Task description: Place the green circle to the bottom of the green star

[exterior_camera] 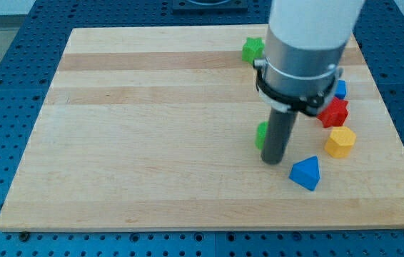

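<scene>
My tip (273,161) sits beside one green circle (260,134), apart from one green star (253,48).

Single view, high and angled over the board (152,143)

Worktop (152,135): a pale wooden board, rectangular, built from lengthwise planks. Grain runs from the view's left to the view's right; plank tones alternate, a darker tan band near the view's top, lighter strips below. Front edge shows as a thin lighter face along the view's bottom.

Under and around the board: a blue base surface (2,64) set with a regular grid of small dark holes, visible on all four sides.

Light: even, soft, diffuse. Faint sheen on the wood. No wall, window or floor in frame; a dim grey strip (209,3) sits at the view's top edge, too little showing to identify.
</scene>
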You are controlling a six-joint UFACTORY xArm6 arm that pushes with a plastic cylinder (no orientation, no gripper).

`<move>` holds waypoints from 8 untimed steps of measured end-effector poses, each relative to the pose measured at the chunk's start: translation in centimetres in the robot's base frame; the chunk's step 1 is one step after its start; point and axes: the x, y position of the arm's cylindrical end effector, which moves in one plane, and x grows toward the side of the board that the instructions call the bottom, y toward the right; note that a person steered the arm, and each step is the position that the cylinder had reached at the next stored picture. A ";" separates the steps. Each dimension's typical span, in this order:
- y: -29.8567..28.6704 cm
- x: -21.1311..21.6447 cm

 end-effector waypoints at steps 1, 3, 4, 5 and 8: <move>-0.6 -5.3; -0.7 -14.2; -0.7 -14.2; -0.7 -13.9; 0.8 -14.9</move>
